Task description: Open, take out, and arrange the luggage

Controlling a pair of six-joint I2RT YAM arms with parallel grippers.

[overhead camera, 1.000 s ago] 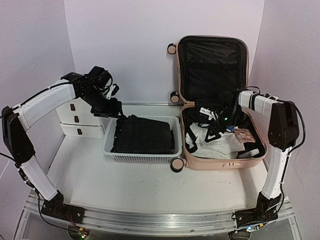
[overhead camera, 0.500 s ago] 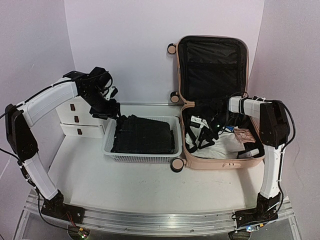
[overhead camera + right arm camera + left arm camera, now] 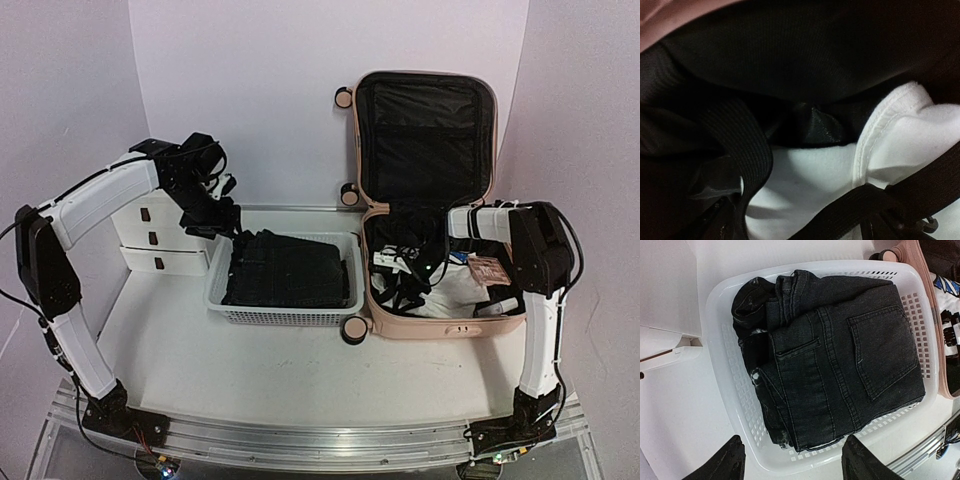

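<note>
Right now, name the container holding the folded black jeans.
The white mesh basket, left of the open pink luggage, which holds white cloth and black straps instead.

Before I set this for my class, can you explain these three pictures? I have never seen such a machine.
These are two robot arms bolted at a table's near edge, each ending in a two-finger gripper. The wide picture comes from a fixed camera above and behind them; the other two come from cameras on the wrists. On the table stand a white drawer unit, a white mesh basket holding folded dark jeans, and the open pink luggage. The left gripper hovers open over the basket, holding nothing. The right gripper is down inside the luggage, jaws apart over a white garment and black straps; no grip shows.
</note>
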